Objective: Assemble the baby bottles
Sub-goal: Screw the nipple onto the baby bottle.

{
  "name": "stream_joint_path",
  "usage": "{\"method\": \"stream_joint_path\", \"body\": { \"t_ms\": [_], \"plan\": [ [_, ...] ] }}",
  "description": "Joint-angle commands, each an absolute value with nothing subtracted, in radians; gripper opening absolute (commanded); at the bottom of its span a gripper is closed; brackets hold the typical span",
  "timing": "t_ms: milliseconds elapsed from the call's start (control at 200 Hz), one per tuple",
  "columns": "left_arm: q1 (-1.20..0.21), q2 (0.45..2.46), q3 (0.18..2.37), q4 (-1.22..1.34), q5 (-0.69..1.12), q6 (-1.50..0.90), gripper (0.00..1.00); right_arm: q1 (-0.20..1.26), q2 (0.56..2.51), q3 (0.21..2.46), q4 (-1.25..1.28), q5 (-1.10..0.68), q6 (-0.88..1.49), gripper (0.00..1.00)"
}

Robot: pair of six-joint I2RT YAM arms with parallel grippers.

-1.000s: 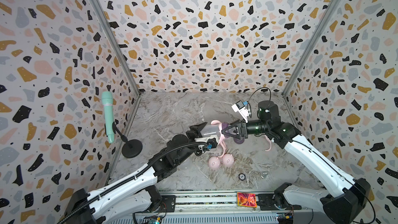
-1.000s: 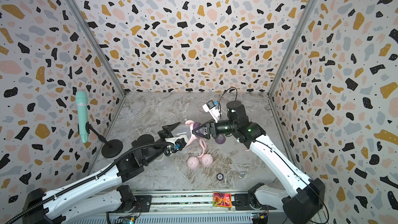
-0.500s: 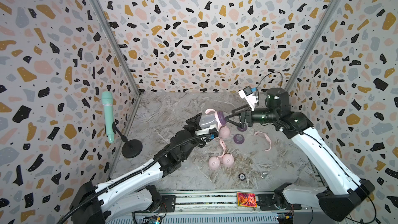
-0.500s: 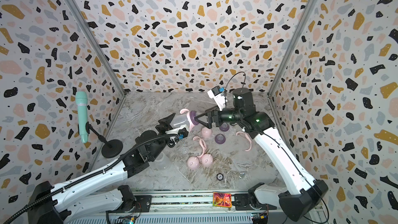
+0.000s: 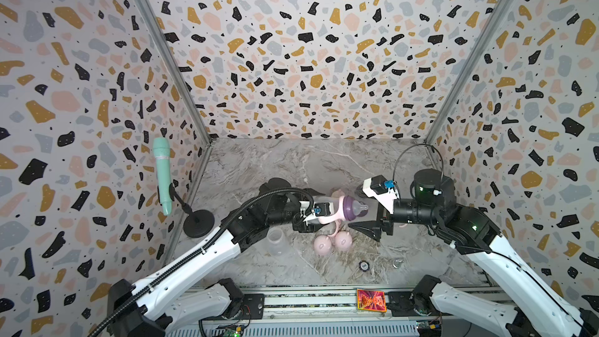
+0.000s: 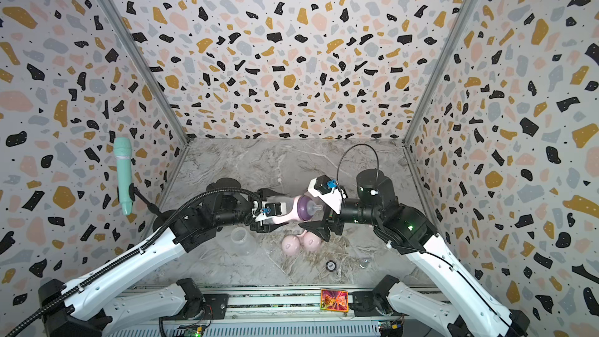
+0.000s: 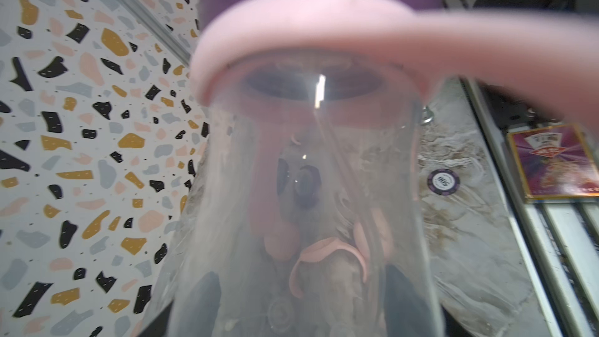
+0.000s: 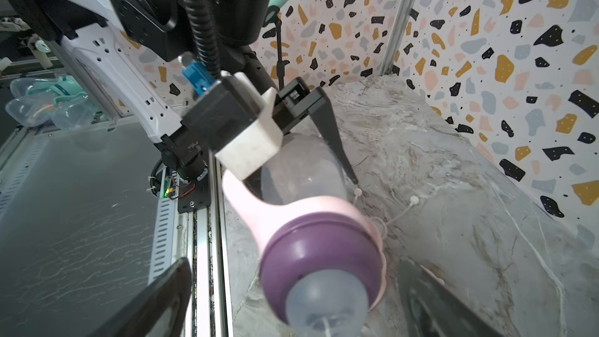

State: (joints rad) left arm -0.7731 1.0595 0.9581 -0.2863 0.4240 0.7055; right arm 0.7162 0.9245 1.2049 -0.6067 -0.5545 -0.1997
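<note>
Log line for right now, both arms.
left gripper: shut on bottle, held sideways | right gripper: open, straddling teat, not touching | table: pink caps, spare clear bottle

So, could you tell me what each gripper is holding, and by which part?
Left gripper holds the clear plastic bottle with purple collar by its body; right gripper is open, empty.

Three terrazzo-patterned walls [image 5: 291, 43] fill the upper frame, joined by metal corner posts [image 5: 163, 50], enclosing a grey marbled floor [image 5: 275, 163] at lower centre, with a metal rail [image 5: 308, 309] along the bottom edge.
</note>
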Motion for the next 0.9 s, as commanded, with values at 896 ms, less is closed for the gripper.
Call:
{"method": "stream_joint_path", "body": {
  "t_ms": [896],
  "plan": [
    [-0.766, 1.042, 0.987, -0.293, 0.551, 0.701, 0.0, 0.735, 0.956, 1.172, -0.668, -0.61, -0.235, 0.8]
  ]
}}
